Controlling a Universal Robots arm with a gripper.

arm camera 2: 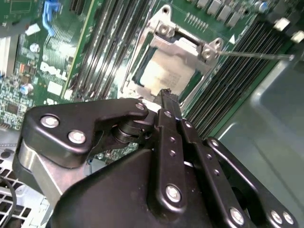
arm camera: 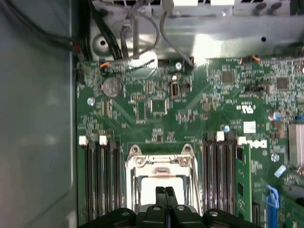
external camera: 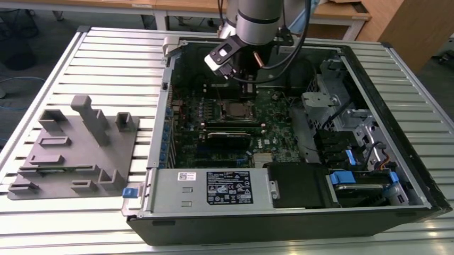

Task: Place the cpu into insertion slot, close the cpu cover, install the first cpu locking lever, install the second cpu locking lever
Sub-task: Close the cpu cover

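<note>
Slatted pale metal table [external camera: 85, 58], with wooden desks [external camera: 341, 13] behind it. On the table lies an open black computer case [external camera: 284, 228] on its side; toward the exterior view's left of it stands a grey fixture block [external camera: 78, 149]. Inside the case are a green circuit board [external camera: 280, 133] and a grey power-supply box [external camera: 212, 188] along the near wall. The insertion slot [external camera: 233, 110] sits near the middle of the board, flanked by rows of long dark memory slots [arm camera: 102, 185]. The cpu [arm camera 2: 159, 73] lies in the slot, its pale face showing through the window of the cpu cover [arm camera 2: 190, 52], which lies down flat over it. One thin metal locking lever [arm camera 2: 251, 56] juts out sideways from the slot's corner over the memory slots. The gripper [arm camera 2: 165, 95] is just above the edge of the cover, its black fingers [arm camera: 160, 194] pressed together with nothing between them; whether the tips touch the cover cannot be told. The arm [external camera: 257, 21] comes down from the top of the exterior view into the case, with the wrist roughly upright over the slot.
</note>
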